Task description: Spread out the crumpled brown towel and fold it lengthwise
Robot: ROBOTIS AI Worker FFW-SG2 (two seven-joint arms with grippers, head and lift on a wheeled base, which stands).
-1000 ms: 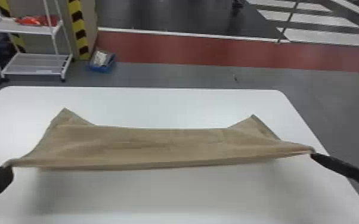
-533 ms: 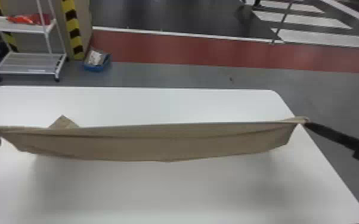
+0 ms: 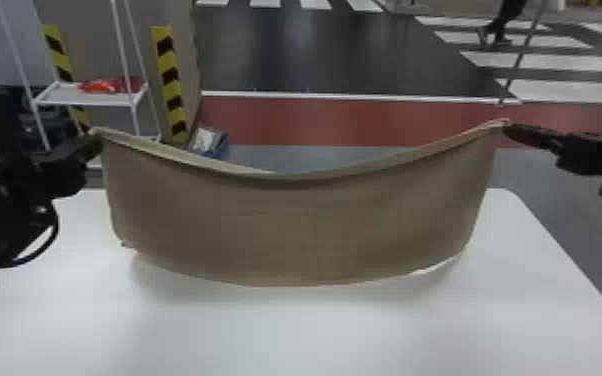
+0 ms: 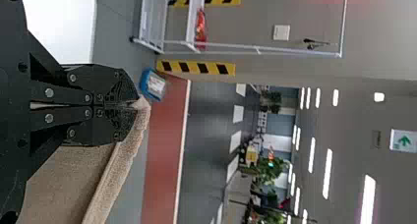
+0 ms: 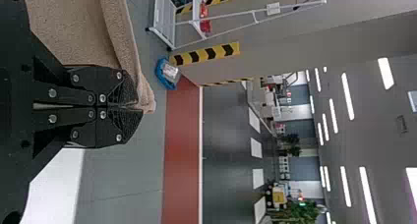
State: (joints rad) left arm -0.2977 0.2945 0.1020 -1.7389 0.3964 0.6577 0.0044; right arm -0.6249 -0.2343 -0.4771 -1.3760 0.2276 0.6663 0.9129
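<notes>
My left gripper (image 3: 96, 141) holds the upper left corner of the brown towel (image 3: 300, 230), and my right gripper (image 3: 506, 128) holds its upper right corner. The towel hangs between them above the white table, its top edge sagging in the middle and its lower edge curving over the tabletop. In the left wrist view the left gripper (image 4: 132, 105) is shut on the towel's corner (image 4: 141, 105). The right wrist view has the right gripper (image 5: 135, 106) shut on the other corner (image 5: 146, 98).
The white table (image 3: 315, 335) lies below the towel, its right edge running down toward the near right. Beyond it on the floor stand a white rack (image 3: 90, 100) with a red item and a blue box (image 3: 217, 145). A black cable loops beside the left arm.
Both grippers have risen with the towel corners. The towel has gone from lying mostly on the table to hanging as a broad sheet, and the head view's framing has shifted.
</notes>
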